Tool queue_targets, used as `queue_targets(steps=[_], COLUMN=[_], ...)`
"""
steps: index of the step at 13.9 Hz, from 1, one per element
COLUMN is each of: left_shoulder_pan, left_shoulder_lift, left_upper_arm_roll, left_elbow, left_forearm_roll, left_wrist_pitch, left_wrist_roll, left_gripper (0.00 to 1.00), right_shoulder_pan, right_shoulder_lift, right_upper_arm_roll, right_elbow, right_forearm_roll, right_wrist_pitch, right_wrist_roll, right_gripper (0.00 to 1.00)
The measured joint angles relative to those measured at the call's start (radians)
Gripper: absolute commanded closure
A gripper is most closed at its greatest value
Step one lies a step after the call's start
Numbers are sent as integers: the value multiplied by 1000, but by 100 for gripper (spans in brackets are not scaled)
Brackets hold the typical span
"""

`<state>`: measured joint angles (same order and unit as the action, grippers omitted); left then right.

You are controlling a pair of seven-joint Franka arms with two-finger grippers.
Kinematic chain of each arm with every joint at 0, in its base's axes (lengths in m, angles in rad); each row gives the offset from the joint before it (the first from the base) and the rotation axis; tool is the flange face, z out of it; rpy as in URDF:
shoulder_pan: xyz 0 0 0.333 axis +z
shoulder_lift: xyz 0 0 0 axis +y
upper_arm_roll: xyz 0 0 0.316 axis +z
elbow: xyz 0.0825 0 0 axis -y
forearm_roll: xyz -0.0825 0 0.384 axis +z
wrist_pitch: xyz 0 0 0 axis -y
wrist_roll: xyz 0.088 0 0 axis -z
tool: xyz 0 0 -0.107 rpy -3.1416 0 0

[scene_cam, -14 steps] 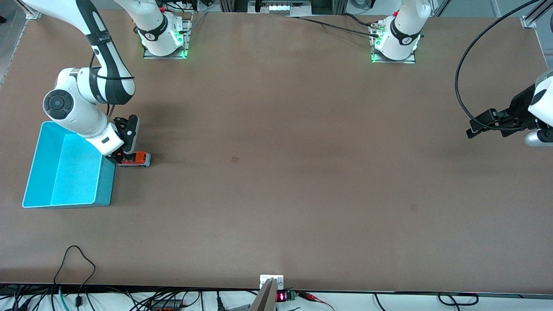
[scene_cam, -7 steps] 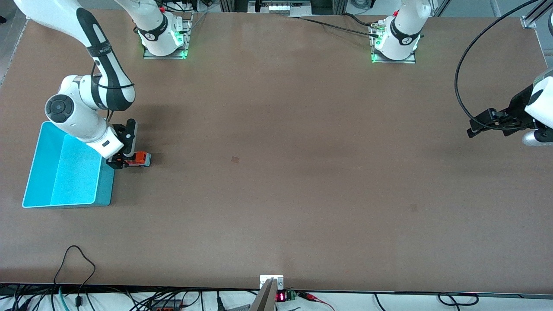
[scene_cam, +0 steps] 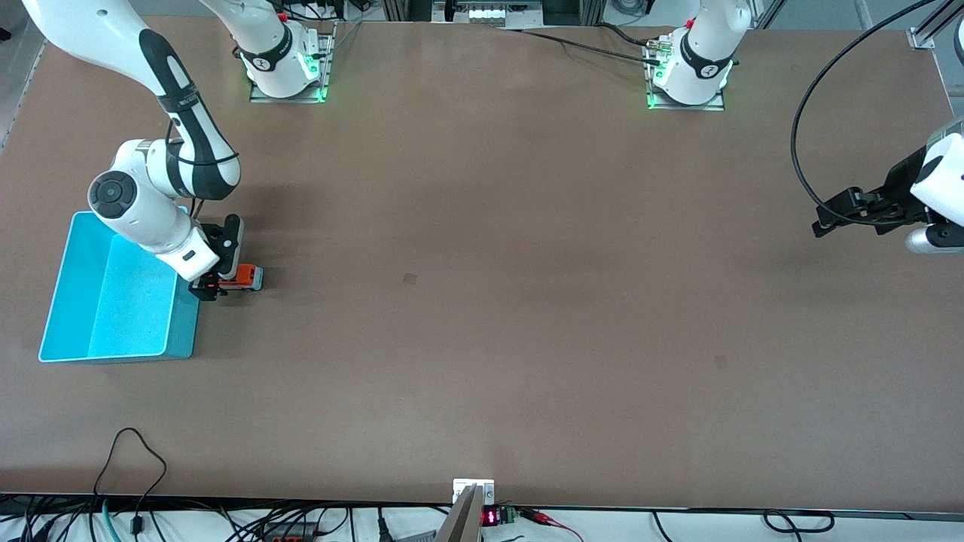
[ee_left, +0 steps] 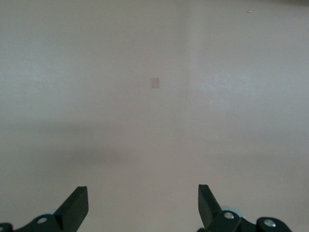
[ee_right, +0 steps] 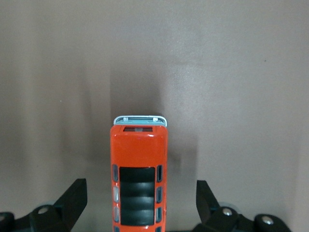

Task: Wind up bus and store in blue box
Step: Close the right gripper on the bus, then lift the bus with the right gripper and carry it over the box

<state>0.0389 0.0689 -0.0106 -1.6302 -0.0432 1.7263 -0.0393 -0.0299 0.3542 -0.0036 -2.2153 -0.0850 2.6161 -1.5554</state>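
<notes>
The orange bus (scene_cam: 244, 277) stands on the table beside the blue box (scene_cam: 185, 325), on the side toward the left arm's end. In the right wrist view the bus (ee_right: 139, 159) shows its dark roof windows and silver-grey front end. My right gripper (scene_cam: 210, 287) is low at the bus's end next to the box. It is open (ee_right: 140, 193), with the bus between its fingers (ee_right: 75, 195) and a gap on each side. My left gripper (scene_cam: 828, 214) waits open and empty over the table's left-arm end, and its wrist view (ee_left: 142, 198) shows bare table.
The blue box's inside shows nothing in it. A small dark patch (scene_cam: 410, 278) marks the table's middle, also in the left wrist view (ee_left: 154, 83). Cables (scene_cam: 128, 452) lie along the table's edge nearest the front camera.
The right arm's wrist has swung a little and its gripper has come down a little. The bus has stayed in place. The left arm has barely moved.
</notes>
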Motion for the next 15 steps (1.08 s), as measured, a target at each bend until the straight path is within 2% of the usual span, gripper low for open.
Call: queue_targets(steps=[2,4,5,7,8,10,12,15], left_shoulder_pan=[0,0,0,0,0,0,0,0], left_shoulder_lift=[0,0,0,0,0,0,0,0], left_upper_arm_roll=[0,0,0,0,0,0,0,0], left_elbow=[0,1,1,1,1,1,2,2], left_forearm_roll=[0,0,0,0,0,0,0,0], left_wrist_pitch=[0,0,0,0,0,0,0,0], left_wrist_roll=[0,0,0,0,0,0,0,0], left_gripper=[0,0,0,0,0,0,0,0], right_shoulder_pan=[-1,-4,-4,-5,-5,-8,-18,-23], right_shoulder_lift=[14,26,28,31,32,31,31,29], right_upper_arm_roll=[0,0,0,0,0,0,0,2], right_elbow=[0,0,0,0,0,2,3,12], right_forearm_roll=[0,0,0,1,1,6,45,157], right_wrist_pitch=[16,25,28,28,28,28,30,32], right_wrist_roll=[0,0,0,0,0,5,8,48], right_gripper=[5,24,39,82,90,100,100,100])
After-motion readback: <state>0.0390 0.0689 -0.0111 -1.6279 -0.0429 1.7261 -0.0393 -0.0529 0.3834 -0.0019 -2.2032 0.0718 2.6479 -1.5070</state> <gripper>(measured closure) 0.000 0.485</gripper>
